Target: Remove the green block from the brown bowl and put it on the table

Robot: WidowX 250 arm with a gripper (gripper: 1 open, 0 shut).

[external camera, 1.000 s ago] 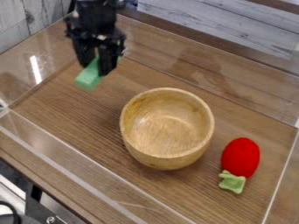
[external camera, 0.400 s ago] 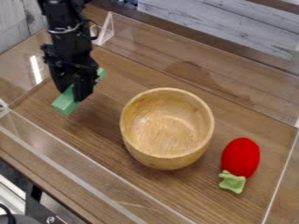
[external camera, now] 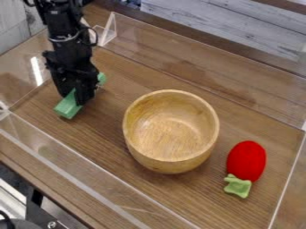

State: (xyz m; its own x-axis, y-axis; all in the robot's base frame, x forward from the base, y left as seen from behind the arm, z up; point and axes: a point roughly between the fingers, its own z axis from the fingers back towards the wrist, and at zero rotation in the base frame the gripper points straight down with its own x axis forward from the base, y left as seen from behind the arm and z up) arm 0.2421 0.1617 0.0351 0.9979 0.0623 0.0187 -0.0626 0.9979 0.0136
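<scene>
The green block (external camera: 67, 106) hangs tilted at the left of the table (external camera: 143, 63), its lower end at or just above the wood. My gripper (external camera: 73, 93) points straight down and is shut on the block's middle. The brown bowl (external camera: 173, 130) stands to the right of the gripper, apart from it, and its inside shows only bare wood grain.
A red rounded toy (external camera: 246, 158) with a green leaf (external camera: 238, 187) lies at the right, beside the bowl. Clear acrylic walls (external camera: 36, 134) run along the table's edges, close to the gripper at the left and front.
The gripper has carried the green block from the back left, down and further left, to just over the tabletop. In the last half second it sank only slightly.
</scene>
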